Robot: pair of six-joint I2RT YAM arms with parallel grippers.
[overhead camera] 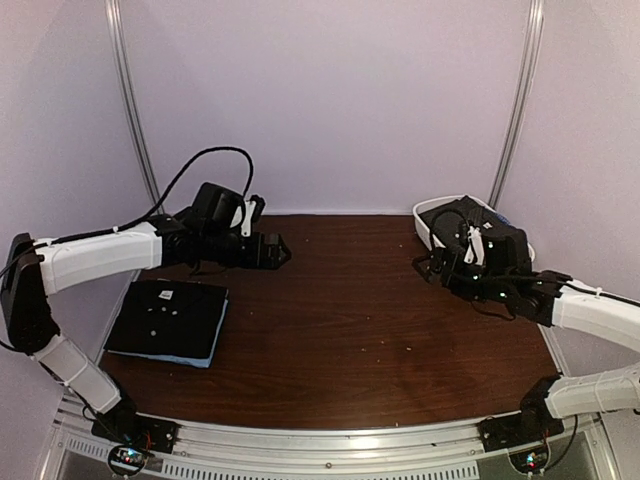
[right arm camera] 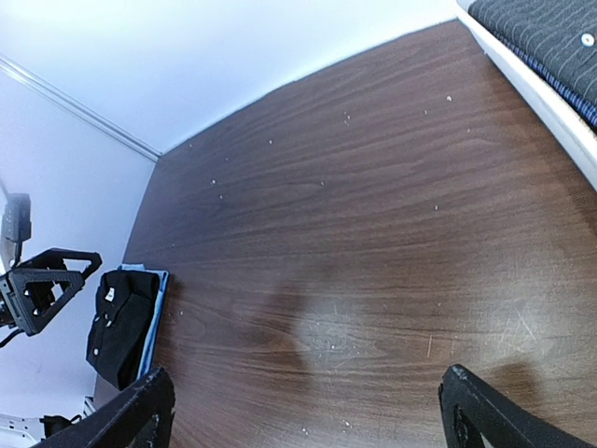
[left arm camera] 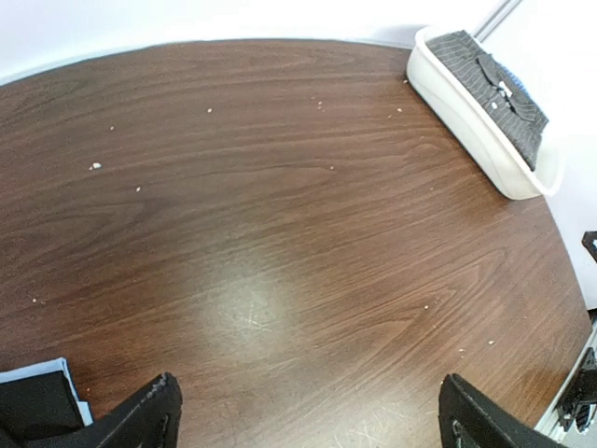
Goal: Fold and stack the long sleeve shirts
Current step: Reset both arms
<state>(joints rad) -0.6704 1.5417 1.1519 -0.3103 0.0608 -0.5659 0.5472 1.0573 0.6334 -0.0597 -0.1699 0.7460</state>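
Note:
A folded black shirt (overhead camera: pixel 165 316) lies on a folded light blue shirt (overhead camera: pixel 203 359) at the table's left side. In the left wrist view this stack (left arm camera: pixel 33 406) shows only at the bottom left corner; the black shirt (right arm camera: pixel 119 322) sits far left in the right wrist view. A dark pale-dotted shirt (left arm camera: pixel 494 89) lies in the white tub (left arm camera: pixel 466 117) at the back right, its cloth (right arm camera: pixel 550 42) also in the right wrist view. My left gripper (overhead camera: pixel 272 250) (left arm camera: pixel 308 381) hovers open and holds nothing, above the bare table behind the stack. Beside the tub, my right gripper (overhead camera: pixel 432 266) (right arm camera: pixel 308 373) is open with nothing in it.
The brown wooden table (overhead camera: pixel 350 320) carries small pale crumbs. The tub (overhead camera: pixel 428 218) stands against the back right corner, partly hidden by my right arm. White walls and metal posts close the back and sides. A metal rail (overhead camera: pixel 330 440) runs along the near edge.

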